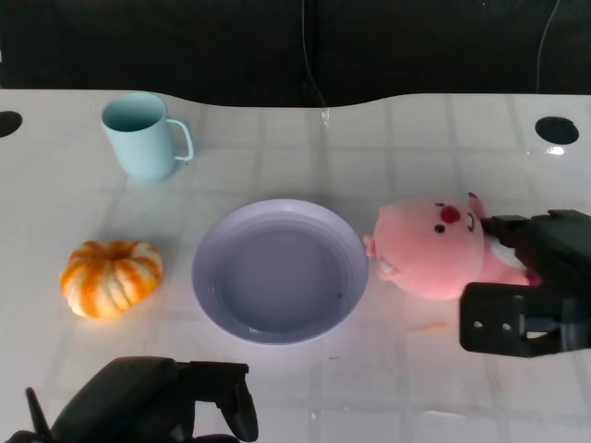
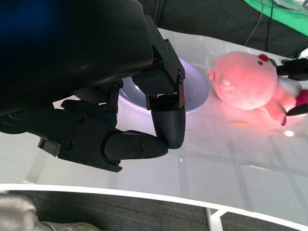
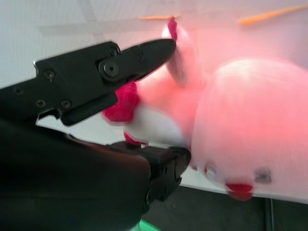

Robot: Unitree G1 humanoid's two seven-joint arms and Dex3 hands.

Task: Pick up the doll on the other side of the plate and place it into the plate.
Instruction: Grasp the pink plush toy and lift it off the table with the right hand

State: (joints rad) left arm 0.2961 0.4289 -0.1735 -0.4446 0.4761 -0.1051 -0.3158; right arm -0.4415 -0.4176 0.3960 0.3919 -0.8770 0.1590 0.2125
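The right hand has its fingers open around the doll only at its body end; the heavy head could sag, slip free and miss the plate.

- Plate at the middle of the worktop.
- Doll just right of the plate, touching its rim.
- Right hand at the doll's right end, fingers either side of its body.
- Pumpkin left of the plate, apart.
- Mug behind the pumpkin, far left.
- Left hand at the near edge, before the plate.
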